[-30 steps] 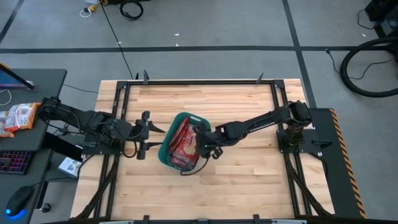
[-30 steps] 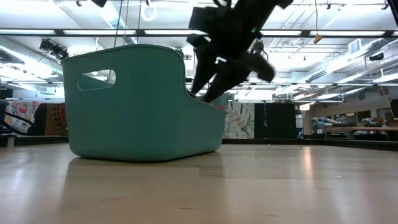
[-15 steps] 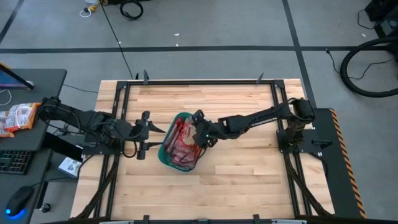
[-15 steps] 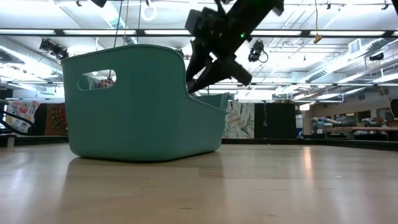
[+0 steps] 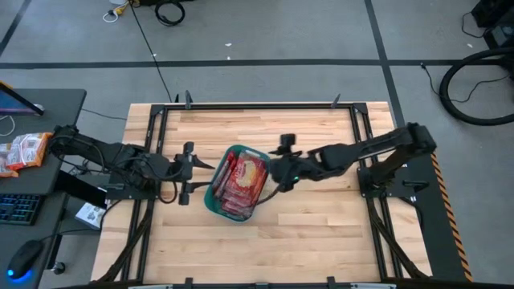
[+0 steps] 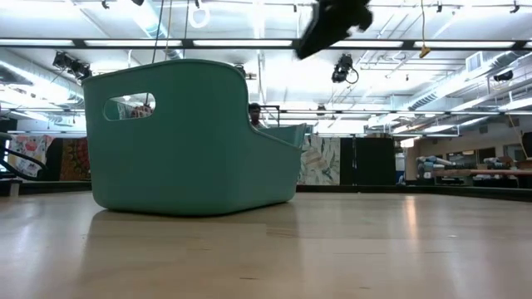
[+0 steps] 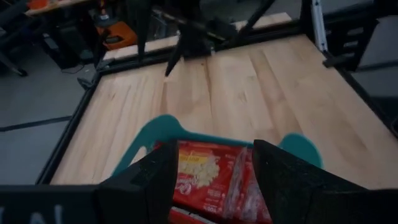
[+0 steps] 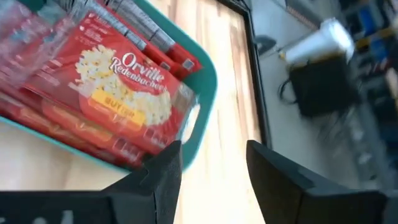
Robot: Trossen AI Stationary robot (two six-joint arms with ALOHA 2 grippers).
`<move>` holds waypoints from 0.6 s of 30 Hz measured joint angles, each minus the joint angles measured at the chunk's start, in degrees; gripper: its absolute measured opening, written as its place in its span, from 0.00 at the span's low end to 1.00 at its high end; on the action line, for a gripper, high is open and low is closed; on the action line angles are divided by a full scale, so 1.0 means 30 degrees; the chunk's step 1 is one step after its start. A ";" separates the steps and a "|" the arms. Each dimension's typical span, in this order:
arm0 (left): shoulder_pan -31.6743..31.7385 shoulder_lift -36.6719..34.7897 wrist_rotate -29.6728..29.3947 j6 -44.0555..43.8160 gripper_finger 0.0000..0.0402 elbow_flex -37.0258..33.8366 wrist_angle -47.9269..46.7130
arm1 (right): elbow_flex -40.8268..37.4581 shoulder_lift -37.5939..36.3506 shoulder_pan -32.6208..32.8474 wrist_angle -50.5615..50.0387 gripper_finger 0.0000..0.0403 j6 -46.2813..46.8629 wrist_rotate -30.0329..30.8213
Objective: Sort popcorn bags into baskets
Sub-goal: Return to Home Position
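High view, middle of frame: teal bin [image 5: 214, 193], long axis running top to bottom and leaning a little toward upper right, red popcorn bags [image 5: 241, 178] stacked inside. Just right of the bin's upper-right rim: right gripper [image 5: 279, 170], lifted clear above the rim going by the dark shape at top centre of the low view. Parted a moderate way in the right wrist view, bare wood in the gap, nothing held. Just left of the bin: left gripper [image 5: 185, 172], half open, empty, waiting. About equally near the bin, one on each side. No loose bag seen on the table [image 5: 321, 233]. Judged: sorting done, only a retreat toward frame right remaining, over bare planks with nothing in the path. Far left edge, off the table: red packets [image 5: 20, 151] on a side desk
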 joint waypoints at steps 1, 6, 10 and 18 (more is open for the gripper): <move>0.0000 -0.0017 -0.0139 0.0000 0.52 -0.0229 0.0444 | -0.0227 -0.0467 0.0069 -0.0342 0.45 0.0955 -0.0004; 0.0077 -0.0160 -0.0260 0.0570 0.52 -0.3001 0.4028 | -0.3068 -0.2940 0.0674 0.0509 0.43 0.3675 -0.0062; 0.0439 -0.0401 -0.0458 0.0651 0.52 -0.4312 0.5365 | -0.5761 -0.4932 0.1225 0.2438 0.42 0.5229 -0.0022; 0.2385 -0.2487 0.0821 0.0606 0.52 -0.7153 0.8624 | -0.9956 -0.8218 0.2039 0.7287 0.42 0.6659 -0.0026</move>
